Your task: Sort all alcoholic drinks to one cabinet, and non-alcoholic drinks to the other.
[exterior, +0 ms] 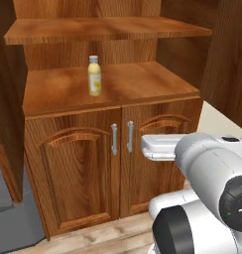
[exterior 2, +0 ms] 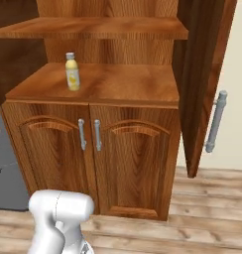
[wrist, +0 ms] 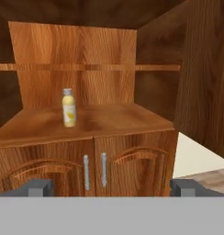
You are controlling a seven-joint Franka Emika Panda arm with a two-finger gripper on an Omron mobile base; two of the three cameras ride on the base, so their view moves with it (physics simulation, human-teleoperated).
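1. Dark finger tips of the hand [wrist: 112, 188] stand spread to their widest at the two lower corners of the hand view, with nothing between them; the hand is empty.
2. Straight ahead of the hand and somewhat below it stands the yellow juice bottle [wrist: 69, 108], a little to the left of the hand's centre line. It is well apart from the fingers, so a reach forward and down is what the next move would call for, if this bottle is to be handled at all.
3. Its long axis is upright, pale grey cap on top, so a level approach with the fingers either side of its body looks the natural grasp.
4. The bottle rests on the wooden surface [wrist: 114, 120] of the brown cabinet [exterior: 73, 173], set back from the front edge and nearer the left end. As a non-alcoholic drink in this shelf bay, it may already be sorted; I judge that from how it lies now.
5. Open room: bare surface lies all around the bottle, wide to its right, and nothing stands beside it.
6. Edges to mind: the upper shelf board [exterior: 108, 30] hangs over the bay, limiting any lift, and the surface's front lip lies between hand and bottle.
7. Below the lip, the two arched-panel doors are closed, their grey handles [wrist: 95, 171] side by side nearly in line with the hand.
8. Far to the hand's right a tall open door panel [exterior 2: 205, 79] walls off that side.
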